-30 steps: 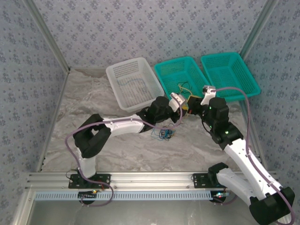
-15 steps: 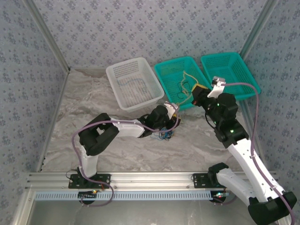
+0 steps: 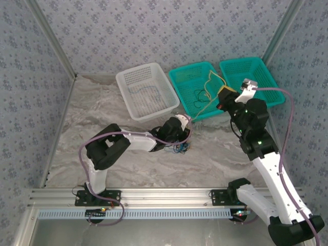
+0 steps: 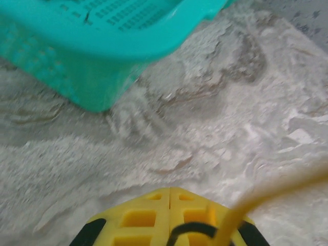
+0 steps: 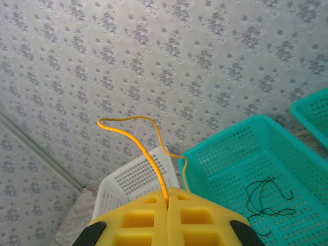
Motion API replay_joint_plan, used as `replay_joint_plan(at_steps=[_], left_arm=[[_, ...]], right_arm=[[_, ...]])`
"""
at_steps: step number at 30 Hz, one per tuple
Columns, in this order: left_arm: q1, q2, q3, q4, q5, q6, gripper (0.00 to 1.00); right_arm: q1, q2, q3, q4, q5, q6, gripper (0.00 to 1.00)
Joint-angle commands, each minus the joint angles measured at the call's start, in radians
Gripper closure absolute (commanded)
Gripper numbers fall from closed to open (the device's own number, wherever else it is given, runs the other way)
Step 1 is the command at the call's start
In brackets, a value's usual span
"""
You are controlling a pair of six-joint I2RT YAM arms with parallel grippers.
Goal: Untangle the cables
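A small tangle of blue and black cables (image 3: 179, 147) lies on the white cloth at mid-table. My left gripper (image 3: 185, 135) is pressed down just above it, jaws shut (image 4: 169, 191). A black cable (image 4: 190, 227) crosses over its fingers, and I see nothing between the tips. A blurred yellow cable (image 4: 266, 192) runs past on the right. My right gripper (image 3: 223, 96) is raised over the teal baskets and shut (image 5: 167, 193) on the yellow cable (image 5: 154, 167). That cable (image 3: 207, 82) arcs up and drops back toward the tangle.
Three baskets stand at the back: a white basket (image 3: 146, 92) with a thin cable inside, a middle teal basket (image 3: 190, 77) holding a black cable (image 5: 266, 197), and a right teal basket (image 3: 251, 79). Patterned walls enclose the cloth. The rail runs along the near edge.
My right gripper has risen and moved right and back, drawing the yellow cable out. My left gripper has dropped down to the tangle and closed.
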Motion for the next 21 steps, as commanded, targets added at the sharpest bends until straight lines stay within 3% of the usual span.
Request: replay_joint_plan(at_steps=[1, 10, 16, 21], left_arm=[[0.019, -0.024, -0.041, 0.003, -0.042, -0.040, 1.00], [0.064, -0.089, -0.106, -0.011, -0.071, -0.071, 0.95], [0.069, -0.184, -0.093, -0.047, -0.040, -0.095, 0.69], [0.068, -0.253, -0.085, -0.082, -0.054, -0.111, 0.58]], right_arm=[[-0.035, -0.029, 0.058, -0.028, 0.053, -0.027, 1.00], [-0.134, -0.059, 0.157, -0.055, 0.028, -0.072, 1.00], [-0.156, -0.023, 0.167, -0.108, 0.061, -0.088, 1.00], [-0.167, 0.049, 0.171, -0.168, 0.028, -0.067, 1.00]])
